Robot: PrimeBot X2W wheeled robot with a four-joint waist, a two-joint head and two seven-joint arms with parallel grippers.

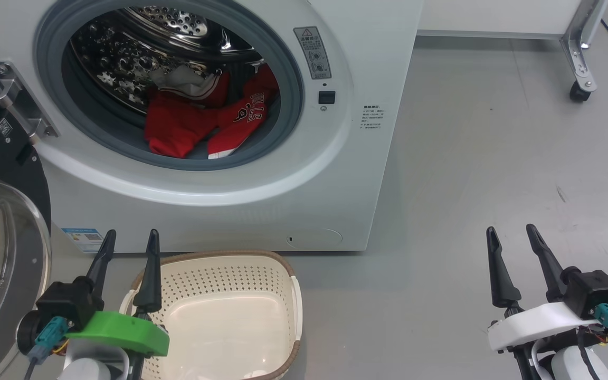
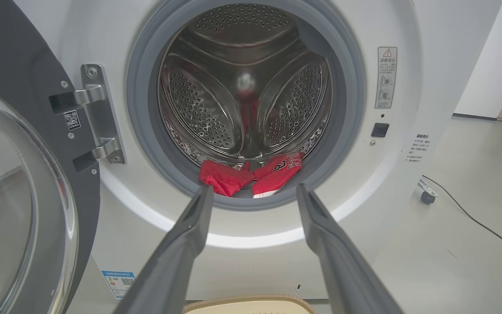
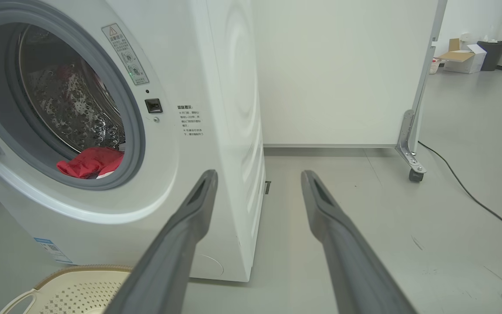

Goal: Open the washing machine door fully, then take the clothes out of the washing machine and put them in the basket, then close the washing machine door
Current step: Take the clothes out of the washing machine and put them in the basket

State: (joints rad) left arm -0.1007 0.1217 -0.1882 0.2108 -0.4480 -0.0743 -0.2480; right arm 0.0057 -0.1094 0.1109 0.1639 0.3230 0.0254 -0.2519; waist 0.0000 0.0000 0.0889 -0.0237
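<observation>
1. The clothes [image 1: 203,124] lie in a red heap at the bottom front of the drum [image 2: 242,87], inside the washing machine [image 1: 262,211]. White lettering and striped trim show on them, and a pale piece rests on the heap towards the back.
2. The heap reaches down to the lower lip of the grey rubber ring [image 1: 289,68] around the machine's round mouth.
3. The door [image 1: 3,237] is swung open to my left on a metal hinge [image 1: 19,103], and the mouth stands uncovered. The door's clear glass bowl bulges out close beside my left arm.
4. The basket [image 1: 214,257] sits upright on the floor [image 1: 467,158], just in front of the machine and below the mouth. Its brown rim is near the machine's white front.
5. My left claw [image 1: 131,233] hangs at the basket's left edge, between the door and the basket. Its two dark fingers are spread apart with nothing between them. In the left wrist view they point at the mouth, and the red heap sits in the gap between the tips.
6. My right claw [image 1: 510,228] is well off to the right of the machine, over bare floor. Its fingers are also spread wide and grip nothing. They point past the machine's right front corner.
7. A small blue label [image 1: 83,238] sits low on the machine's front, near my left fingertips.
8. Farther right, a white panel stands on a metal leg with a wheel [image 1: 578,92], and a dark cable [image 3: 473,196] trails across the floor.
</observation>
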